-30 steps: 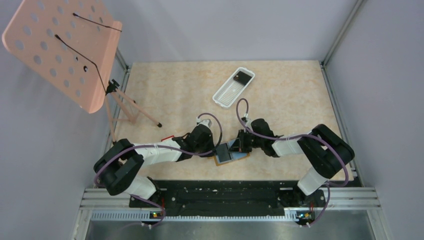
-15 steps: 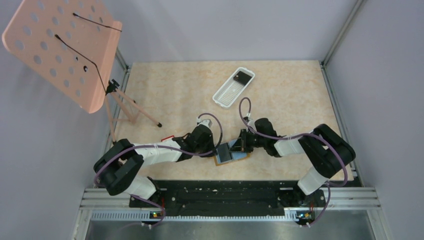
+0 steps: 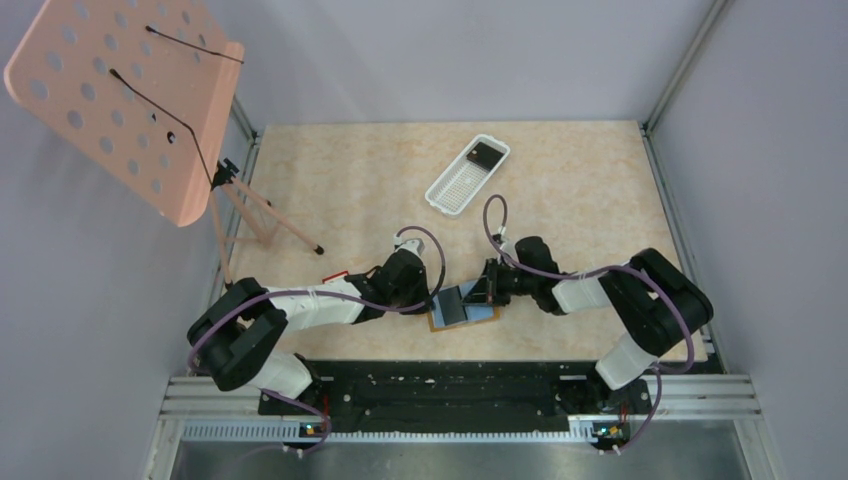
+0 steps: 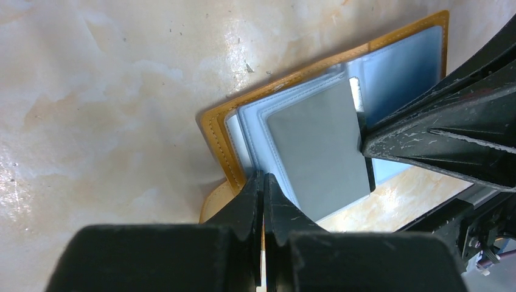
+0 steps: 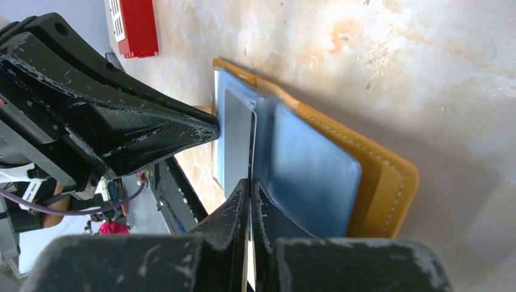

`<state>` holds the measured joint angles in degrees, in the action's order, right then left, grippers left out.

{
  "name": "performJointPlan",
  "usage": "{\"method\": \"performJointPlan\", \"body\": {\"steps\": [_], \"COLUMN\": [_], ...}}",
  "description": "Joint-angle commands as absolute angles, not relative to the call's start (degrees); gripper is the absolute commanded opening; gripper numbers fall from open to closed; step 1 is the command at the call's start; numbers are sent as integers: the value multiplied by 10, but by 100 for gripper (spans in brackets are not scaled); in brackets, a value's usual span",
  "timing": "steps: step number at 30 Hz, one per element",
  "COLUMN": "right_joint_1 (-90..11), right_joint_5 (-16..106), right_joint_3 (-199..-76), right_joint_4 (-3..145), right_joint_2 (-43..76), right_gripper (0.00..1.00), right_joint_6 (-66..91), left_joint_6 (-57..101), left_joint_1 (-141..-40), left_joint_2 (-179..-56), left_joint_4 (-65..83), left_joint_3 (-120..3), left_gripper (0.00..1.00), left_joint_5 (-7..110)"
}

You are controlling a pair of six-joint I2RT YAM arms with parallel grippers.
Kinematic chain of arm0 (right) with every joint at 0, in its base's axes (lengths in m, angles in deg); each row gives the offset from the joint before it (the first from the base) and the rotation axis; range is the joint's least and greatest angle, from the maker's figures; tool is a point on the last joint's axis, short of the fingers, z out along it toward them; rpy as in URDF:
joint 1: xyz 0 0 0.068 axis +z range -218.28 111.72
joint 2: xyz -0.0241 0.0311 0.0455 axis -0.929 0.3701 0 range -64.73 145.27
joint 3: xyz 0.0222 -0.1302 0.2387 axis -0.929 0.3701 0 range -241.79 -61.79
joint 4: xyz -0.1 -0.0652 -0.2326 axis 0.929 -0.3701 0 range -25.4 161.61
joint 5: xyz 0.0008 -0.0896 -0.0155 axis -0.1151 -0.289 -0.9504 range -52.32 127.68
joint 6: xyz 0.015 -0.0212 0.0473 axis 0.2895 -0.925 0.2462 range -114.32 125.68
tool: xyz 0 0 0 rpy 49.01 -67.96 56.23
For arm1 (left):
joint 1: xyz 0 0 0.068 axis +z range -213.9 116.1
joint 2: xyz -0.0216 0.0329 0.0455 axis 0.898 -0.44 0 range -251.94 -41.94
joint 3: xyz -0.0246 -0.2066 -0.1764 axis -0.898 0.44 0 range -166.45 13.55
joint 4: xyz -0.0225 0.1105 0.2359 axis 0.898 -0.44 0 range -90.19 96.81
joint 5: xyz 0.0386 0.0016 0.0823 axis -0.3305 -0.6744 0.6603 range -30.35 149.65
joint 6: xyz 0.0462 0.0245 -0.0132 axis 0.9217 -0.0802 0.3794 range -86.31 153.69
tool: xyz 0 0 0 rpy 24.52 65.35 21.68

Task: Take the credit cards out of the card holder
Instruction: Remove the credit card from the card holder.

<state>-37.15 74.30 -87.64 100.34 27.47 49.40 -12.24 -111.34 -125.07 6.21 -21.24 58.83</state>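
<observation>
Open card holder point(image 4: 214, 129) lying between both gripper tips, left gripper point(image 4: 263, 185) pinched shut on its near edge, right gripper point(image 5: 250, 187) closed, seemingly on grey credit card point(image 4: 316, 152) edge

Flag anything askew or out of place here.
The card holder has one leaf tilted up, pinched by the left end effector. The right end effector grips a grey card, seemingly partly out. Nothing spilled.
</observation>
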Motion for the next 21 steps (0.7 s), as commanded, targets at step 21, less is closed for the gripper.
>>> {"method": "performJointPlan", "body": {"steps": [21], "right_joint_1": [-394], "right_joint_5": [750], "right_joint_3": [-837], "right_joint_4": [1070], "right_joint_2": [238], "right_gripper": [0], "right_joint_6": [533], "left_joint_6": [-106], "left_joint_1": [-1114], "left_joint_2": [-1264], "left_joint_4": [25], "left_joint_3": [-198], "left_gripper": [0], "left_joint_5": [607]}}
